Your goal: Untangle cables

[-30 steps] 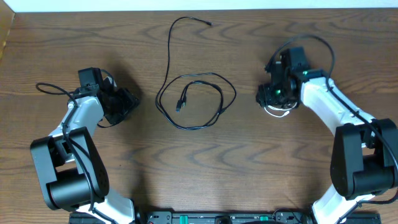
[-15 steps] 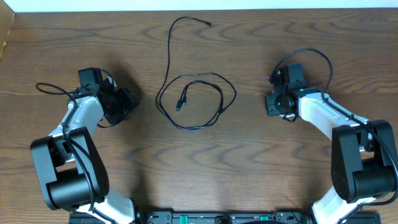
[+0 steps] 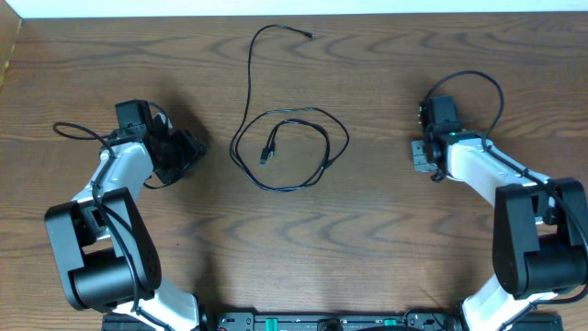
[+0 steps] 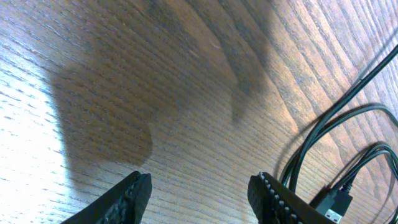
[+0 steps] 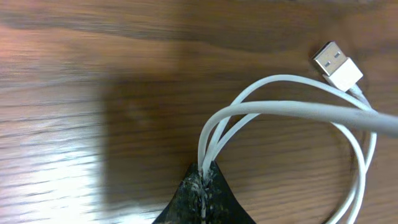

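Right tool (image 5: 203,179): clamped on white cable (image 5: 292,109) loops.
Left tool (image 4: 199,190): apart, empty.
Handling: light, limp; I'd pinch near plug (image 5: 337,65).

no readable text, labels, brands or numbers on anything shown.

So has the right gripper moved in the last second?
Yes: the right gripper shifted rightward and nearer the base, away from the black cable loop, carrying the white cable.
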{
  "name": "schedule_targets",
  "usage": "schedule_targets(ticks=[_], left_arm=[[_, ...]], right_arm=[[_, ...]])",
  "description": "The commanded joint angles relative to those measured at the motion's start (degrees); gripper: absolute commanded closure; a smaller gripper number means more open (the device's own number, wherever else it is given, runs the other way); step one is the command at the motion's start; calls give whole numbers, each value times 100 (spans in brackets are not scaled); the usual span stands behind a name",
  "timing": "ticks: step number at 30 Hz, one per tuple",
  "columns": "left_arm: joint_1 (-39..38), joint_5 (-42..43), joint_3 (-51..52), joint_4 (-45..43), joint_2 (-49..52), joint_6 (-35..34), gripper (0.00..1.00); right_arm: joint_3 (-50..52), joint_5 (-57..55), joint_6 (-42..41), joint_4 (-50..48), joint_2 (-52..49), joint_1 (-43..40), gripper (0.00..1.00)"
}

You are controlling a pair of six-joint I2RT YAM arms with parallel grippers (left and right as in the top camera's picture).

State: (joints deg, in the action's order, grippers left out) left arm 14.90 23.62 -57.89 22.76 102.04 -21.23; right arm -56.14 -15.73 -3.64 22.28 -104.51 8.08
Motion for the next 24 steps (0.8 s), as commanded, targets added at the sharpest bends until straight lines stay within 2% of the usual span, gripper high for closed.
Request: schedule_targets(ticks=[1, 5, 20, 22, 24], left_arm=[[13, -28, -83, 33, -98, -57, 44], [13, -28, -83, 33, -98, -55, 44], [13, -28, -83, 33, -98, -55, 44], [13, -28, -83, 33, -98, -55, 44], [13, -28, -83, 33, -98, -57, 44]], right_arm=[[162, -111, 4, 79, -160, -337, 99], [164, -109, -55, 90, -160, -813, 99], [643, 24, -1222, -109, -160, -2920, 97], [649, 125, -1224, -107, -160, -3045, 92], [649, 243, -1222, -109, -160, -3115, 77]])
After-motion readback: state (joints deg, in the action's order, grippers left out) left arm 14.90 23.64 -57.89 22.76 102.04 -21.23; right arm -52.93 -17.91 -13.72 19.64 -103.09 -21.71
